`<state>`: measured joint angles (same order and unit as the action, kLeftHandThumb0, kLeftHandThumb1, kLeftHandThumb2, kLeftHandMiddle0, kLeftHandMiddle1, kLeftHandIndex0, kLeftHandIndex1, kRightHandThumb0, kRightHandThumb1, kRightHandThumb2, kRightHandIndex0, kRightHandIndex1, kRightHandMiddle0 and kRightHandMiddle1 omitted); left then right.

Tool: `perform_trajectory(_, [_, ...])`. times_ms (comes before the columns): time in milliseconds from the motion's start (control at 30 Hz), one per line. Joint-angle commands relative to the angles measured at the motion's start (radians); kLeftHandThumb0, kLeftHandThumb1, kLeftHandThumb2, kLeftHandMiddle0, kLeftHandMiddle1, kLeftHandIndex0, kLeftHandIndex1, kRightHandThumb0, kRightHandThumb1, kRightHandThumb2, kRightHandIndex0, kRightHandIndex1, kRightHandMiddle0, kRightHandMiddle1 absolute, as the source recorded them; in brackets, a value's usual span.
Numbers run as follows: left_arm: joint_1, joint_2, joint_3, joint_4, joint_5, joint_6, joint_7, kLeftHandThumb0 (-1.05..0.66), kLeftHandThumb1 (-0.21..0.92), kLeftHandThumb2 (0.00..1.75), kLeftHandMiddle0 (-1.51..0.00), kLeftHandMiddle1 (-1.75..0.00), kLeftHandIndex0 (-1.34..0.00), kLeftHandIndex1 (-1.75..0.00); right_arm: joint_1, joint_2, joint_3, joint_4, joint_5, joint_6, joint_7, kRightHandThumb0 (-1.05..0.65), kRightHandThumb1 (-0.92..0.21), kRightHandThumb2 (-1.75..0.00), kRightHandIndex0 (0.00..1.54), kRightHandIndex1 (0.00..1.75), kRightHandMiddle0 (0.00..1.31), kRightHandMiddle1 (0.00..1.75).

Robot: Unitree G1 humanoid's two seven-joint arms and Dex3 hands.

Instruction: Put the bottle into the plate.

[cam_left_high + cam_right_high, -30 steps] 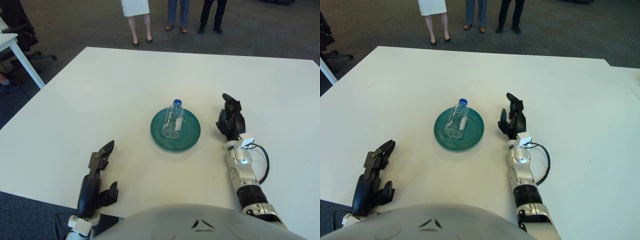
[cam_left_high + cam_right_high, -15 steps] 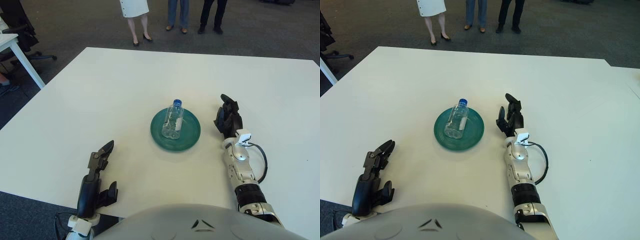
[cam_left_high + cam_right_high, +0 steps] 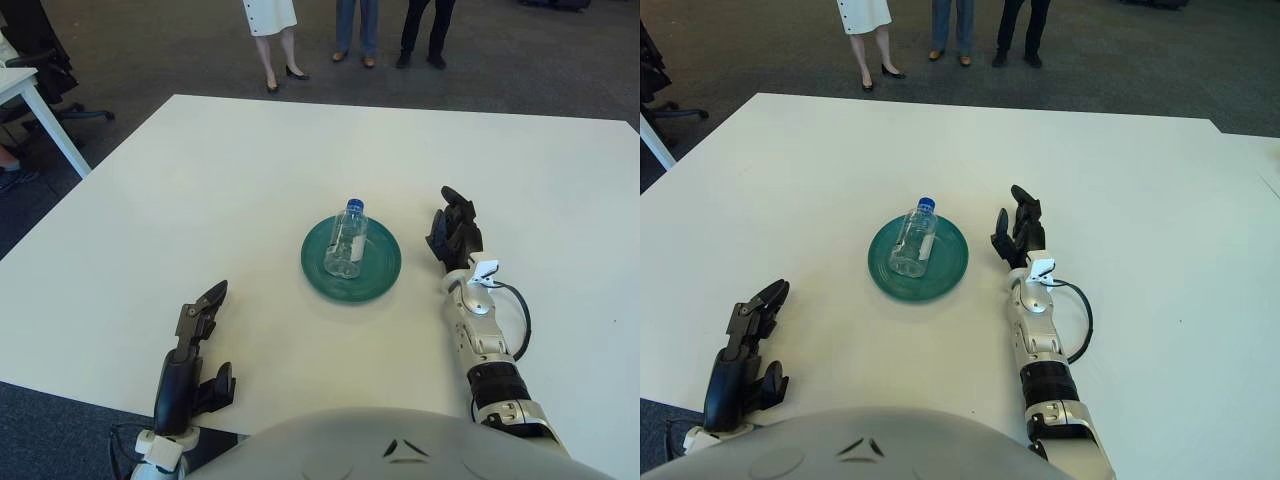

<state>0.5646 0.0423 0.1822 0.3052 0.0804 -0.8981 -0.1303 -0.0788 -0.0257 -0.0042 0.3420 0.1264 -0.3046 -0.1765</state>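
The clear bottle [image 3: 346,240] with its blue cap lies on its side inside the green plate [image 3: 384,272], cap pointing toward the far edge of the white table [image 3: 220,170]. The plate sits near the table's middle. The right hand [image 3: 453,232] is just beside the plate's right rim, apart from it, fingers loosely spread and holding nothing. The left hand [image 3: 200,318] shows at the near left edge of the table, fingers extended, also empty. Three people [image 3: 345,30] stand beyond the far edge.
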Motion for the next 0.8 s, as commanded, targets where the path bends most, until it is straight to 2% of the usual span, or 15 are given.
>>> perform_trajectory(0, [-0.753,0.000,-0.041,0.192,-0.022,0.647,0.047,-0.73,0.92,0.82,-0.33,0.00,0.00,-0.71,-0.022,0.037,-0.026,-0.003,-0.024,0.168,-0.065,-0.69,-0.92,-0.76,0.31,0.01,0.00,0.60])
perform_trajectory(533, [-0.839,0.000,-0.047,0.297,0.027,0.650,0.079,-0.73,0.92,0.83,-0.34,0.00,0.00,-0.71,-0.017,0.038,-0.019,0.037,-0.025,0.135,-0.063,-0.67,-0.92,-0.74,0.35,0.02,0.00,0.63])
perform_trajectory(767, [-0.877,-0.020,-0.057,0.262,0.036,0.628,0.085,-0.72,0.92,0.81,-0.37,-0.01,0.00,-0.77,-0.020,0.040,-0.020,0.066,-0.020,0.130,-0.058,-0.66,-0.92,-0.73,0.40,0.03,0.00,0.67])
